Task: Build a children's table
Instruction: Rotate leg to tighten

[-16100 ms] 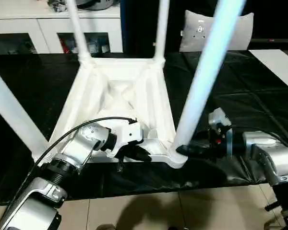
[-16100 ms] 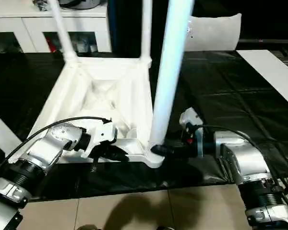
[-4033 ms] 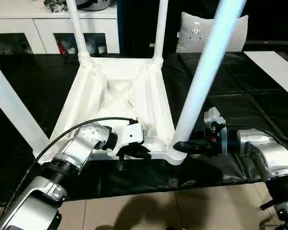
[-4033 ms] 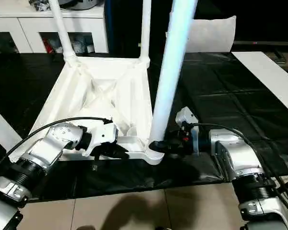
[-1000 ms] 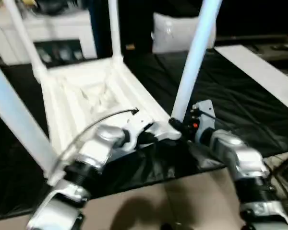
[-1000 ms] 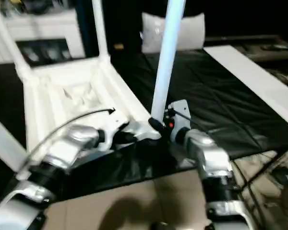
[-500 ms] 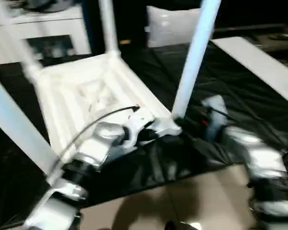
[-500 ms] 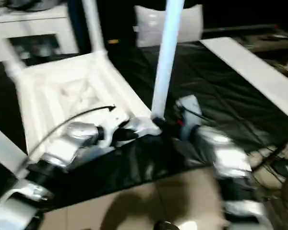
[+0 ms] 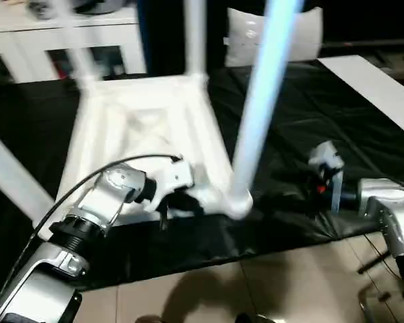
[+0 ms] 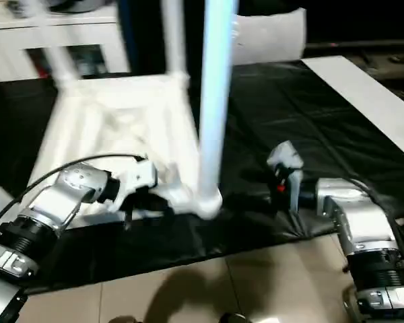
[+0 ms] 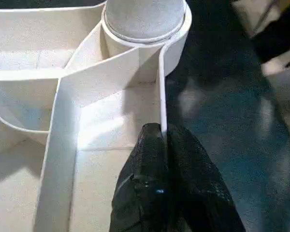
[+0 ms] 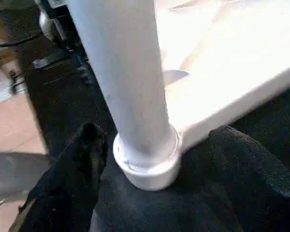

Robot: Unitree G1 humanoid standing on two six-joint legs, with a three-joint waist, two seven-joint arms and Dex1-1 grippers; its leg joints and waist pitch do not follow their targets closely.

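The children's table point(image 9: 148, 134) lay upside down on the black tabletop point(image 9: 363, 128), legs up, its near edge close to the tabletop's front edge; the left tool point(image 11: 162, 140) was pinching the thin rim wall of the top just beside the near corner socket point(image 11: 145, 29); the right tool point(image 12: 150, 159) was spread, its fingers point(image 12: 87, 145) off to the right of the near leg point(image 9: 256, 114) at its base, not touching it; the risk I judged from here was a tip or slide off the front edge, since one thin rim was the only hold and the tall legs gave leverage; the leg might also be loose in its socket; compared with four seconds earlier, the right tool had let go of the leg's base and drawn back to the side, and the left tool kept its pinch
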